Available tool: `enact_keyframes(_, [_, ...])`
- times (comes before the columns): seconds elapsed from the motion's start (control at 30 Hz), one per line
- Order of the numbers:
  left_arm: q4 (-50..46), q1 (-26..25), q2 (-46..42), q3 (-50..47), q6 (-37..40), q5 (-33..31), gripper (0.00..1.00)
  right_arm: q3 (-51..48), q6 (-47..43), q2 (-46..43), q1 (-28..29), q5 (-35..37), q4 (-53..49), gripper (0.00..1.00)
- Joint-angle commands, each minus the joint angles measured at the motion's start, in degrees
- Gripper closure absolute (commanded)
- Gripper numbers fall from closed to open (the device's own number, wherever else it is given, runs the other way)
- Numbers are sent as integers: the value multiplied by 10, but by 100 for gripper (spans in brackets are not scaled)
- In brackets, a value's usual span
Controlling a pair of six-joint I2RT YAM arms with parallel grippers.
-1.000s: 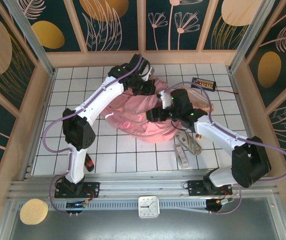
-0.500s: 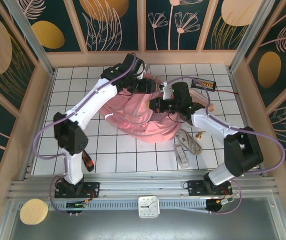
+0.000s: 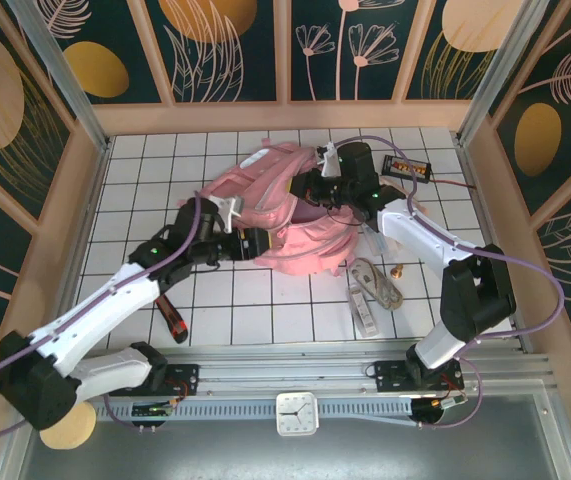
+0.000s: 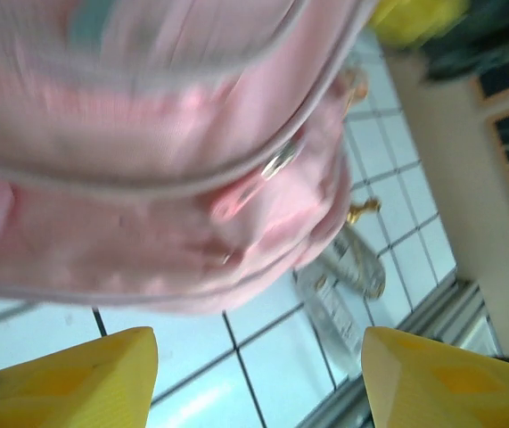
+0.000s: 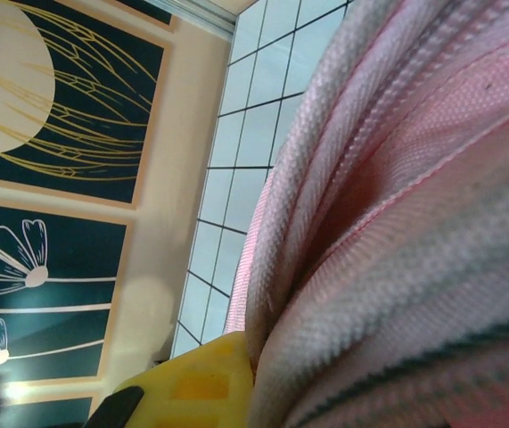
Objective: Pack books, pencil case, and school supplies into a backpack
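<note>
The pink backpack (image 3: 277, 212) lies crumpled mid-table, its far edge raised. My right gripper (image 3: 311, 190) is at that far-right edge, shut on a fold of the fabric (image 5: 397, 223); one yellow finger (image 5: 196, 388) presses against the pink weave. My left gripper (image 3: 253, 243) hovers open at the backpack's near-left side, a little apart from the pink cloth (image 4: 147, 178), with nothing between its yellow fingers (image 4: 67, 379). The whitish ruler-like bar (image 3: 363, 305) and the looped cord bundle (image 3: 378, 280) lie on the tiles to the near right of the backpack. The books and the pencil case are out of view.
A red-and-black utility knife (image 3: 173, 325) lies near my left arm. A small black box with orange marks (image 3: 406, 167) and its wire sit at the back right. Wooden walls (image 3: 75, 200) enclose the tiled table.
My left arm swung from the backpack's far top to its near-left side and opened. My right gripper moved toward the back and shut on the fabric. The backpack shifted backward.
</note>
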Motion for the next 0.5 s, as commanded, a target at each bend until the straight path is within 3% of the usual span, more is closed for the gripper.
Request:
enact_keyframes(0.0, [84, -3, 35, 5, -34, 88, 39, 57, 4, -11, 3, -30, 31, 100])
enact_keyframes(0.23, [130, -4, 118, 42, -35, 119, 41, 68, 4, -16, 4, -30, 14, 100])
enact_keyframes(0.47, [70, -3, 183, 112, 12, 92, 41, 73, 14, -19, 7, -28, 21, 100])
